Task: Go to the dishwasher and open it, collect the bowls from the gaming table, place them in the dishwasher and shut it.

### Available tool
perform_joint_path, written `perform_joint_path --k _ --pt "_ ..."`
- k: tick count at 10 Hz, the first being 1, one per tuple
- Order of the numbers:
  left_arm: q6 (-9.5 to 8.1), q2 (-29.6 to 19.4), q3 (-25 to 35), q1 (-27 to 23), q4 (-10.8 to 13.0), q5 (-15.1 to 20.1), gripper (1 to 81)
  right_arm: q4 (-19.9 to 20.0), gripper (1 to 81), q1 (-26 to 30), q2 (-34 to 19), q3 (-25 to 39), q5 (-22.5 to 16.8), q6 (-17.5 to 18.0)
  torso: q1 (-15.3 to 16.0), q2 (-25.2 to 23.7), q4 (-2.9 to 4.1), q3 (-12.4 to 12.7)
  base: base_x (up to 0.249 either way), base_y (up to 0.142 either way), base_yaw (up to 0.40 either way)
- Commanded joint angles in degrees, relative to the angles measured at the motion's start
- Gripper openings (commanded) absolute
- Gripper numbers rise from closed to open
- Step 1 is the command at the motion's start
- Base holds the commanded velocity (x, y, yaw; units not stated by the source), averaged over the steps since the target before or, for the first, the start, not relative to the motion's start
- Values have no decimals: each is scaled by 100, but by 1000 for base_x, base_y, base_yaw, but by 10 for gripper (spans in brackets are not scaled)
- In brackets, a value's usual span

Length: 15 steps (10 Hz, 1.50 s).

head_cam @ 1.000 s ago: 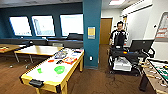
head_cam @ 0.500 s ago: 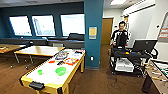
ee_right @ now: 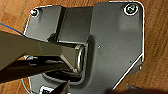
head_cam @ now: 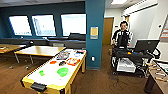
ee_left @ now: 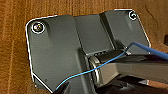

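The gaming table (head_cam: 75, 75), with a white top, a yellow frame and black corner pieces, stands at the lower left of the head view, a short way ahead of me. On its top lies a shallow bright green bowl (head_cam: 62, 72), with a smaller green piece (head_cam: 41, 73) to its left. Orange and red items (head_cam: 72, 61) and a dark object (head_cam: 62, 63) lie further back on the top. The dishwasher is out of view. Both wrist views look down on brown wood floor (ee_left: 15, 30) past the robot's dark plates.
A teal pillar (head_cam: 95, 35) rises just behind the table. A person (head_cam: 122, 33) stands behind a black cart with a monitor (head_cam: 132, 58) at the right. Wooden tables (head_cam: 40, 51) fill the left, and another table edge (head_cam: 160, 75) is at the far right. Brown floor (head_cam: 100, 82) runs between table and cart.
The whole head view has shifted slightly, so the camera has moved; the person and cart sit a little further right. Things on the table have not moved.
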Motion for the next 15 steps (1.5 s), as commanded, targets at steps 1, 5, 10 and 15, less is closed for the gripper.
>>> perform_joint_path --k 1,5,10,15 --pt "53 -6 -10 -289 19 303 811 -25 811 259 41 31 -278 -9 0 0 0 0 0 117 0" --pt "53 -6 -10 -289 19 303 811 -25 811 259 41 31 -278 -9 -2 -2 0 0 0 114 0" --pt "53 -6 -10 -297 -7 294 811 -25 811 259 41 31 -278 -9 -2 0 0 0 29 106 0" --pt "53 -6 -10 -289 -7 294 811 -25 811 259 41 31 -278 -9 -9 -2 0 0 79 99 0"
